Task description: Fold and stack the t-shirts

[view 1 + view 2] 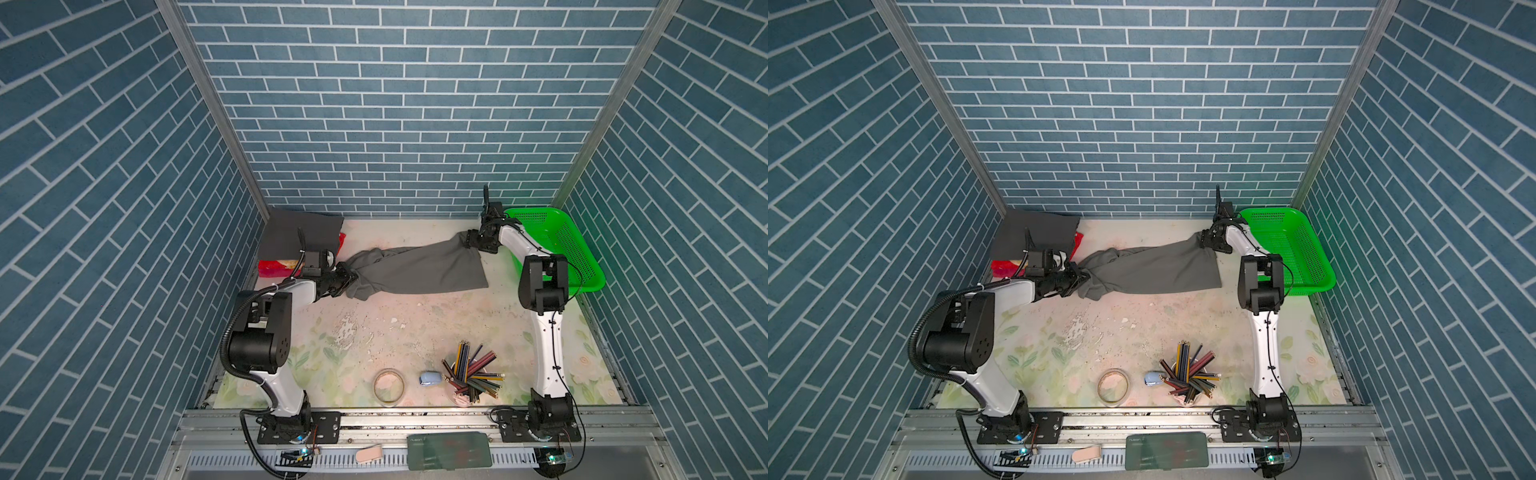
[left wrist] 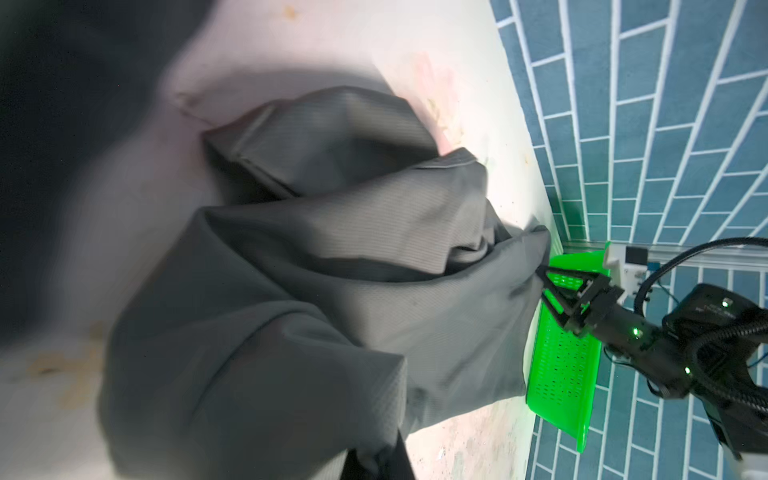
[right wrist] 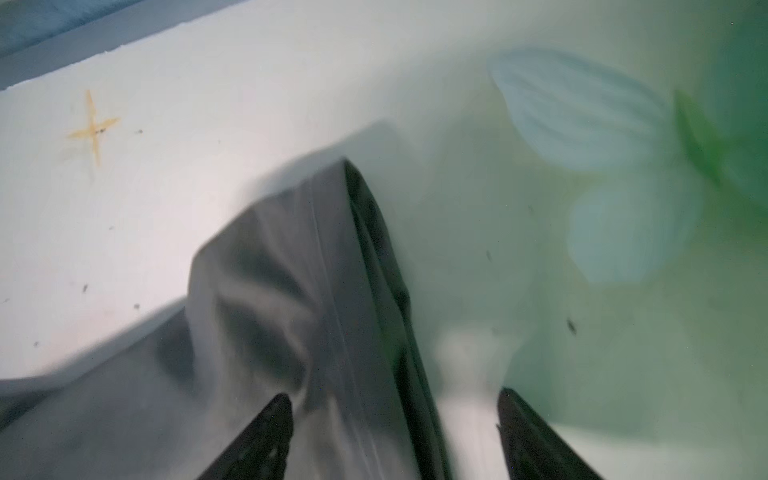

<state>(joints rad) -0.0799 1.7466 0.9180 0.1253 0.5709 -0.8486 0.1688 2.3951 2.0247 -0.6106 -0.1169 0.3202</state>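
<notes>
Noted blue brick-print walls (image 1: 415, 104) on three sides, worn floral table (image 1: 415, 328) below. Found mid-grey t-shirt (image 1: 415, 270) stretched across the far half, charcoal t-shirt (image 1: 291, 235) folded in the far left corner, green basket (image 1: 573, 249) far right. Saw left arm (image 1: 301, 289) extended low, left gripper (image 1: 351, 277) clamped on the bunched left end; right arm (image 1: 544, 353) extended, right gripper (image 3: 394, 397) spread wide, shirt's right corner between its fingers.

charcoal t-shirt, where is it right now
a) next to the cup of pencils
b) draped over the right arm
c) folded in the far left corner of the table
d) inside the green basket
c: the charcoal t-shirt lies folded flat in the far left corner, partly over a red item, across the table from the green basket.
</notes>
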